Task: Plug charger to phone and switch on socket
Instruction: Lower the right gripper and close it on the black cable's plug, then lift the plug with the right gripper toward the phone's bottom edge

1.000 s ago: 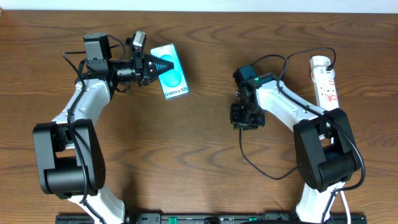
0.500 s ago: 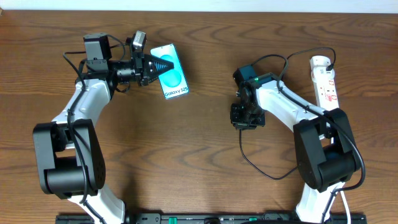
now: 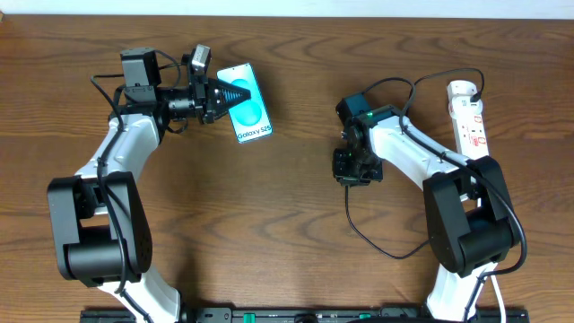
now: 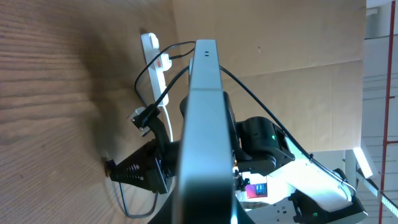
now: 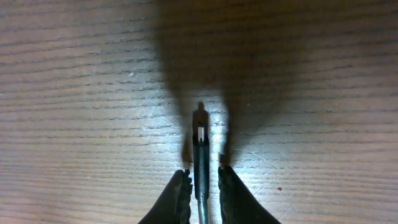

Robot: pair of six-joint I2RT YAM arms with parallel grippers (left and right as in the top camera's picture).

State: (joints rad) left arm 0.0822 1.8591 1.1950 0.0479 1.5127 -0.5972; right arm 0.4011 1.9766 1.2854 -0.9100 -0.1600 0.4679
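Observation:
The phone, cyan-and-white screen up, is held up just left of centre with my left gripper shut on its left edge. In the left wrist view the phone shows edge-on as a dark slab that hides the fingers. My right gripper points down at the table centre. In the right wrist view its jaws stand narrowly open on either side of the charger's connector tip, with thin gaps on both sides. The black charger cable loops toward the front and back up to the socket, a white power strip.
The power strip lies along the far right edge, its white cord running off past the right arm. It also shows in the left wrist view, behind the right arm. The cable loop lies on the wood in front of the right arm's base.

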